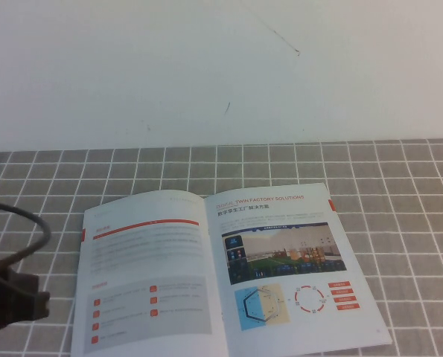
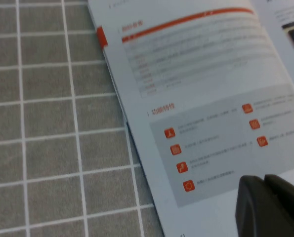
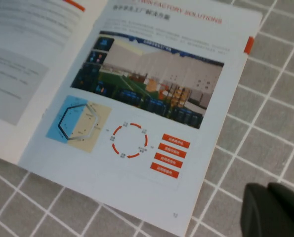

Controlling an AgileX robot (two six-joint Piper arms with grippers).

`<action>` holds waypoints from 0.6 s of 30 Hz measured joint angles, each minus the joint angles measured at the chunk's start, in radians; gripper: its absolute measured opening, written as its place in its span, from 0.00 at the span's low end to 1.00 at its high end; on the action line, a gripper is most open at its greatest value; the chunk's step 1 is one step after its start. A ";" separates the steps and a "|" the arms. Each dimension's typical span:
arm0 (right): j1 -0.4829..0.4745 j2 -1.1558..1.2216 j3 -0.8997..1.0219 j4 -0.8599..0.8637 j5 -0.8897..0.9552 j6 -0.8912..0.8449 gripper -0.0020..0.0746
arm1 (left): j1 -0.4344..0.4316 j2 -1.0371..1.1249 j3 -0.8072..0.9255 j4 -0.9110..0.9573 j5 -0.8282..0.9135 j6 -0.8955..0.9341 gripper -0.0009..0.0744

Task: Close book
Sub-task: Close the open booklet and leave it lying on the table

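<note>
Grey tiled mat (image 1: pixel 400 171), white grid lines, carries white glossy printed book (image 1: pixel 221 275), open flat at centre, both pages up. Left gripper (image 2: pixel 270 207) beside its left edge; right gripper (image 3: pixel 275 210) off to right; grip state of either: cannot tell. Closing not begun; whole fold remains.

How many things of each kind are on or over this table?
Book: 1, lying open
Grippers: 2 (left gripper near the book's left page; right gripper near its right page)
Tiled mat: 1
Total: 4

Grey gridded mat (image 1: pixel 400 171), scuffed white wall (image 1: pixel 206 67) behind
</note>
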 joint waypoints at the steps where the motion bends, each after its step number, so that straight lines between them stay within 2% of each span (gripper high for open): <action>1: 0.000 0.037 0.000 0.015 -0.008 -0.007 0.02 | 0.000 0.021 0.000 -0.001 0.005 0.003 0.01; 5: 0.005 0.174 -0.002 0.130 -0.027 -0.106 0.02 | 0.000 0.141 0.000 -0.055 0.005 0.052 0.01; 8: 0.052 0.273 -0.006 0.208 -0.064 -0.175 0.02 | 0.000 0.238 -0.001 -0.140 -0.004 0.126 0.01; 13: 0.161 0.411 -0.006 0.236 -0.157 -0.222 0.02 | 0.000 0.369 -0.012 -0.233 -0.064 0.186 0.01; 18: 0.222 0.546 -0.049 0.238 -0.203 -0.232 0.02 | 0.000 0.437 -0.057 -0.200 -0.129 0.161 0.01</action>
